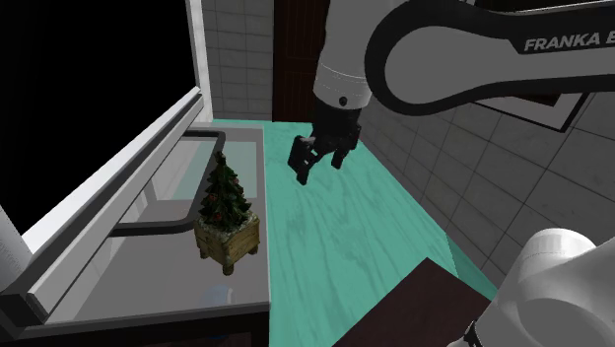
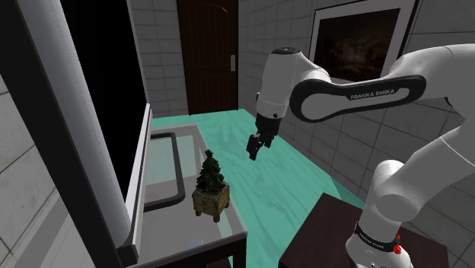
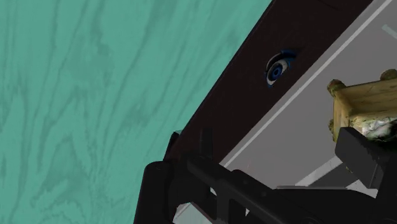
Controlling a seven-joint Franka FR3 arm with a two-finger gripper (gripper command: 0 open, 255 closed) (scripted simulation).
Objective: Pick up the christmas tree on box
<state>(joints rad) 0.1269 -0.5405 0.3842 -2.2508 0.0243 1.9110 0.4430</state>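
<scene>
Grey tiled walls, a dark door and a teal wood-grain floor frame the scene, with a window showing a black area along one side. Above that floor hangs the gripper, its two black fingers standing well apart with nothing between them. It is beside the tabletop, not over it, and clearly higher than anything standing there.

Below the gripper and off toward the window side, the christmas tree stands upright near the tabletop's floor-side edge, rooted in a squat wooden box. In the wrist view a corner of that box shows just beyond one finger. A dark rounded frame lies on the tabletop on the far side of the tree from the gripper, close to the box. A small blue round thing sits nearer the tabletop's edge, apart from the tree.

By its looks the tree should be light. Its branches and ornaments are likely soft and would give or slip under the fingers. The box seems stiff, with flat opposite faces, so it is the better place to take hold, gripped low and square across two sides. Whether the open fingers span it I cannot tell. Held there, the load may be a little top-heavy, so a centred grip matters.
</scene>
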